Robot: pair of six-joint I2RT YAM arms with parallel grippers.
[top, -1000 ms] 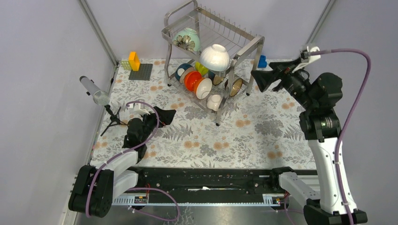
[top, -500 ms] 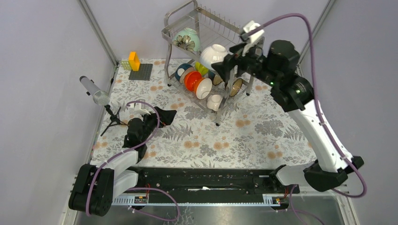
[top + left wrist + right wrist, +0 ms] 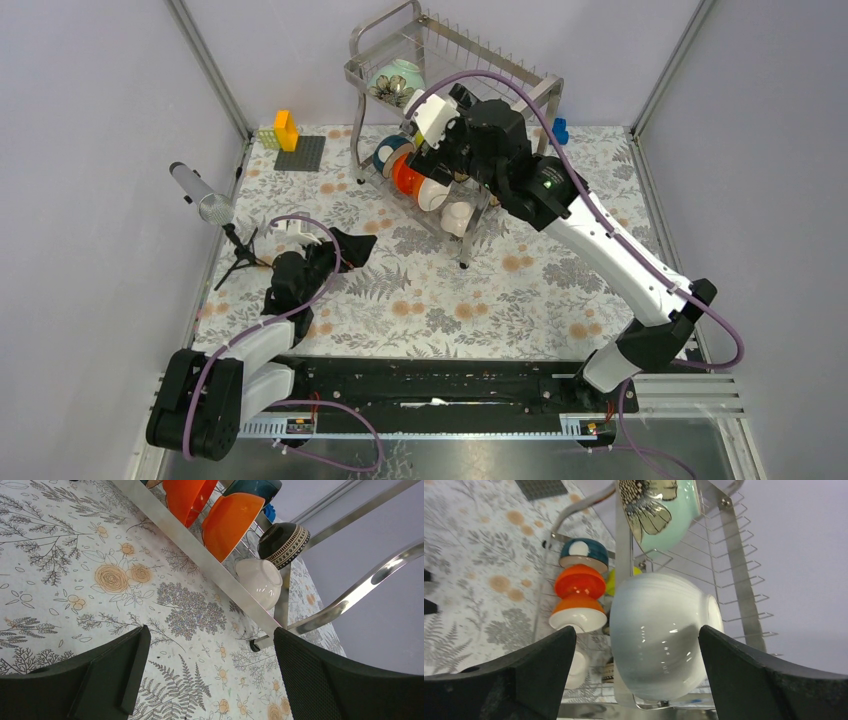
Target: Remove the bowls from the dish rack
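Unloading looks barely begun at the steel dish rack [image 3: 200,553], both tiers loaded, as the right end effector [image 3: 636,635] reaches in at the rack's upper shelf with its fingers spread wide and nothing held. A glossy white bowl [image 3: 664,625] is framed between them, lying upside down with its foot ring turned up. Whether either finger touches it cannot be told. Just behind it on the same shelf stands a pale green floral bowl [image 3: 659,510]. On the shelf below lean a blue bowl [image 3: 579,550], two orange bowls [image 3: 579,582], a small white bowl [image 3: 260,580] and a dark patterned bowl [image 3: 282,540]. The left end effector [image 3: 210,640], likewise spread and empty, hangs low over the floral worktop [image 3: 450,300] off the rack's near-left corner.

The white bowl looks like glazed ceramic: rigid, slick and likely to chip if dropped or knocked against the wires. Its thin rim, one finger inside and one outside, seems the surest hold, since its body nearly fills the spread.

From above, the right arm [image 3: 600,240] hides the white bowl and much of both shelves, so the bowls cannot be counted. A yellow-green sliver [image 3: 614,582] behind the white bowl is too cut off to identify
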